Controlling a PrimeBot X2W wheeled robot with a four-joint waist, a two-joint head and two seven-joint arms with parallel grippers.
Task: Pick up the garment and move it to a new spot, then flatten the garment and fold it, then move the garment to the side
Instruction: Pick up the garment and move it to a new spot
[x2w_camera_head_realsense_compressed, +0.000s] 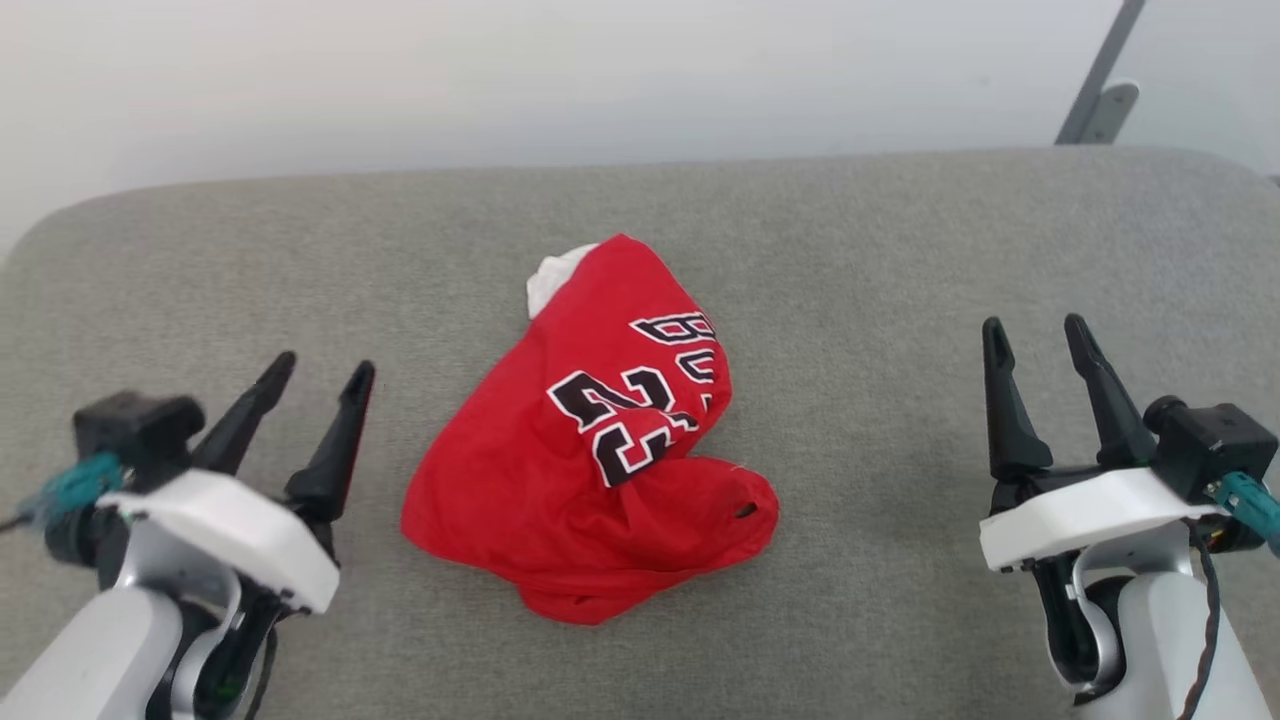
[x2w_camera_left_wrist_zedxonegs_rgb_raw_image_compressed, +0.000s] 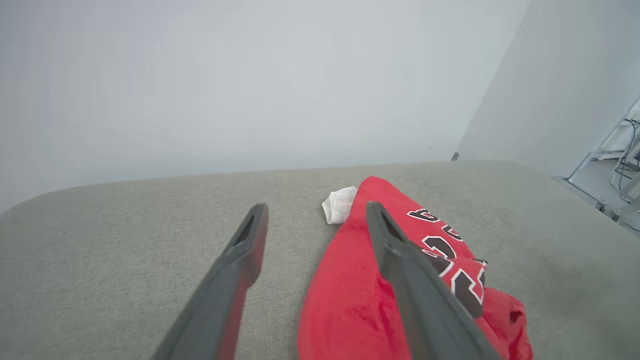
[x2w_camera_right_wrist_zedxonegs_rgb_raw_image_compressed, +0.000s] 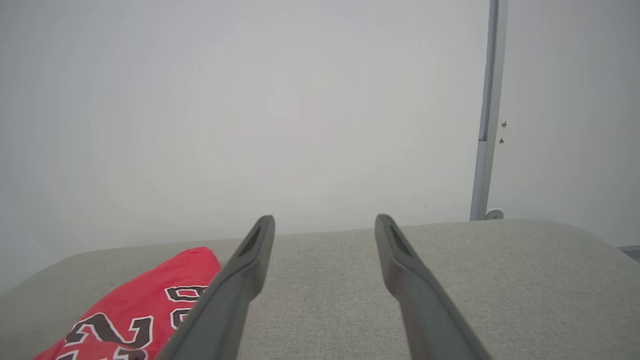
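Left pincer (x2w_camera_head_realsense_compressed: 325, 362) occupies the lower left of the head view, closest to the camera together with its pale forearm. Its two dark fingers are spread wide and grip nothing. The left wrist view shows them parted above the surface, with the red cloth lying below and beyond the right-hand finger, not clamped. The pincer sits beside the garment but apart from it, fingers angled up and toward the cloth. This stance appears suited to a reach for the near edge.

Garment (x2w_camera_head_realsense_compressed: 590, 450) lies in the middle of the grey upholstered surface (x2w_camera_head_realsense_compressed: 900, 250), between the two arms. It is a crumpled heap, not a flat sheet. The red body is bunched over itself, the number "23" (x2w_camera_head_realsense_compressed: 625, 415) is creased and skewed, and one white sleeve (x2w_camera_head_realsense_compressed: 553, 280) pokes out at the far edge. Nothing holds the garment; it rests under its own weight. Judged from this layout, flattening and folding are not yet done. The thin fabric will likely drag and bunch unless lifted at two separated points.

Right pincer (x2w_camera_head_realsense_compressed: 1033, 323) stands at the lower right, well apart from the garment. Its fingers are likewise fully spread and empty, and the right wrist view shows bare surface between them. Placement on opposite sides of the heap gives each arm its own edge to take. Beyond the surface stands a plain pale wall (x2w_camera_head_realsense_compressed: 600, 80).
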